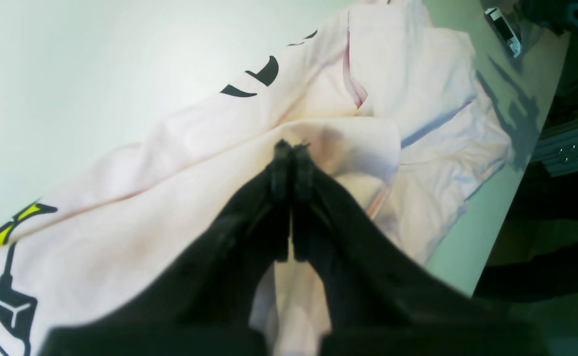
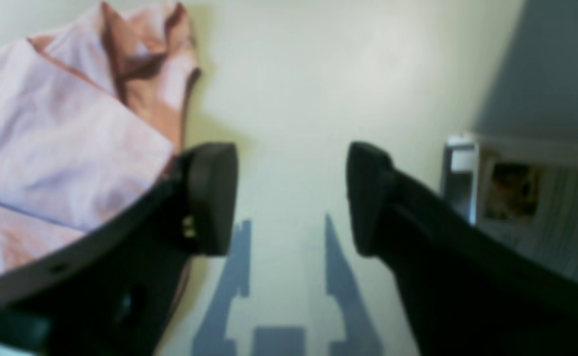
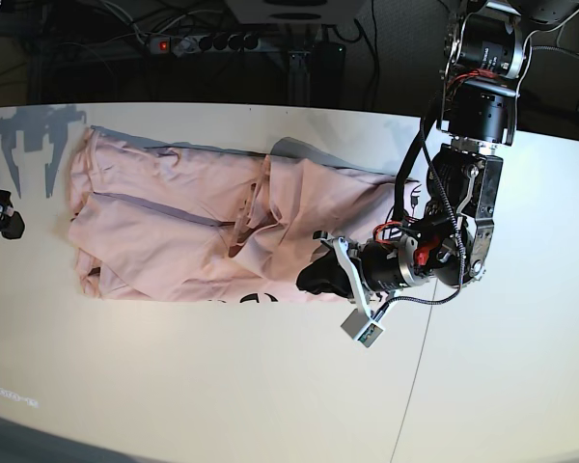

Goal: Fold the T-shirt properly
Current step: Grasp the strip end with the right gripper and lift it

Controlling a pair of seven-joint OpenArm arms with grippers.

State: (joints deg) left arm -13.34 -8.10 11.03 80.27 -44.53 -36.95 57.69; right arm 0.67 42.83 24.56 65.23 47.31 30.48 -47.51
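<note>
Your left gripper (image 1: 291,148) has its fingertips pressed together at the T-shirt (image 1: 210,178); you cannot tell from these views whether fabric is pinched. The shirt lies bunched and partly folded on the surface (image 3: 222,376), lettering partly showing, its top near the surface's far edge. Your right gripper (image 2: 289,198) is spread and unloaded, beside the shirt.

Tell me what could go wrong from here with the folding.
The left gripper, shut over the loose flap of the T-shirt, might drag the folds askew if it pulls. The right gripper stands open beside the shirt, so that end could slide unheld. The rumpled layers might crease if folded as they lie.
</note>
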